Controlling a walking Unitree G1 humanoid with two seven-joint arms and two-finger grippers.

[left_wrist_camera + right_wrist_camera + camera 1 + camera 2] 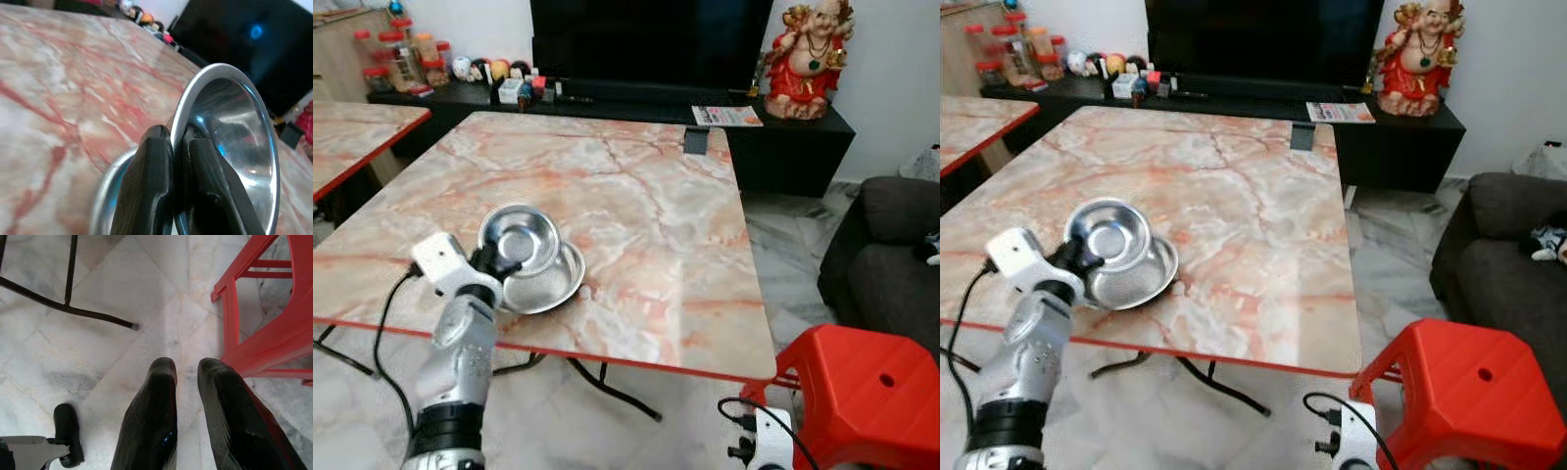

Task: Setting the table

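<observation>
The left pincer [495, 262] is clamped on the near rim of a steel bowl [521, 240], one finger inside the wall and one outside, as the left wrist view shows. The bowl is tilted up on edge just beyond the fingertips, its mouth facing back toward the pincer and upward. Directly under it a second steel bowl [556, 286] lies flat on the marble desk [636, 196], near the desk's front edge; whether the two still touch cannot be told.

To do the step well, the robot should probably lift the held bowl free of the lower one before carrying it sideways, then level the rim before setting it down at a place setting. Being round, it has no long axis; only its tilt matters.

The right pincer [185, 382] hangs idle over the floor beside a red stool [862, 392], fingers slightly apart and holding nothing.
</observation>
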